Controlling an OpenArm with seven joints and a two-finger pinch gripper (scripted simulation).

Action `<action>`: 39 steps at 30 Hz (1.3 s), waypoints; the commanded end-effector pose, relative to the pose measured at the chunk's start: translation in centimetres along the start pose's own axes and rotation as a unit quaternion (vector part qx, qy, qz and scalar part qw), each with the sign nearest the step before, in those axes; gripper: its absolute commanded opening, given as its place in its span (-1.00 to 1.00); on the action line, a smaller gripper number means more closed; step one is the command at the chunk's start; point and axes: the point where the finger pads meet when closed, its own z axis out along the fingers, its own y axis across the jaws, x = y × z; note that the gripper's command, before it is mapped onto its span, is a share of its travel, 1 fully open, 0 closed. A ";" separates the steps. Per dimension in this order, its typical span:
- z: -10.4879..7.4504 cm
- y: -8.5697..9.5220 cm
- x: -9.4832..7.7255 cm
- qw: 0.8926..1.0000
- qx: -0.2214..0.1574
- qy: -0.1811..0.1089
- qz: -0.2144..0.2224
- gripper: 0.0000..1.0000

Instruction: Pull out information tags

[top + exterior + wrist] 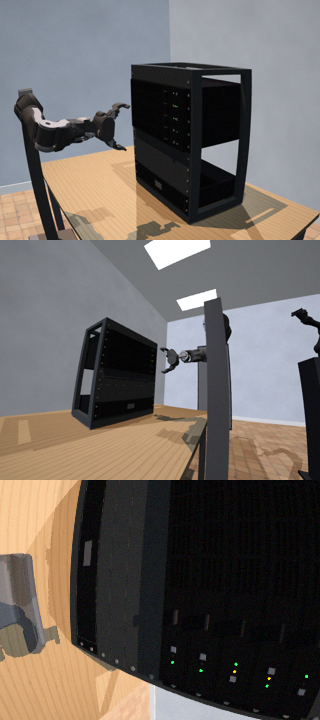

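Note:
The black rack point(195, 144) point(99, 374) point(120, 574) stands upright on the wooden table point(90, 180) point(77, 446). Five servers fill its upper bay. The second server's light point(174, 105) point(270, 678) and the third server's light point(174, 118) point(235, 672) show yellow; the other three show green only. Small grey tags point(165, 103) sit left of the lights; I cannot tell how far out they stand. No button shows blue. My gripper point(126, 127) point(162, 360) is open and empty, level with the servers, a short way in front of the rack's left edge, not touching it.
The arm's dark mount post point(36, 167) point(215, 395) stands at the table's edge. A low unit with a grey plate point(158, 184) point(131, 406) fills the rack's bottom bay. A second dark stand point(310, 407) stands on the tiled floor at the far right.

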 end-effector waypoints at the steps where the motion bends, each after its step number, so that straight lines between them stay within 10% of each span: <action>1: 0.0 0.5 -0.2 1.000 -0.012 -0.006 0.002 1.00; 14: -1.3 2.3 -2.9 0.996 -0.061 -0.072 -0.007 1.00; 39: -1.5 2.5 -3.2 0.995 -0.066 -0.079 -0.008 1.00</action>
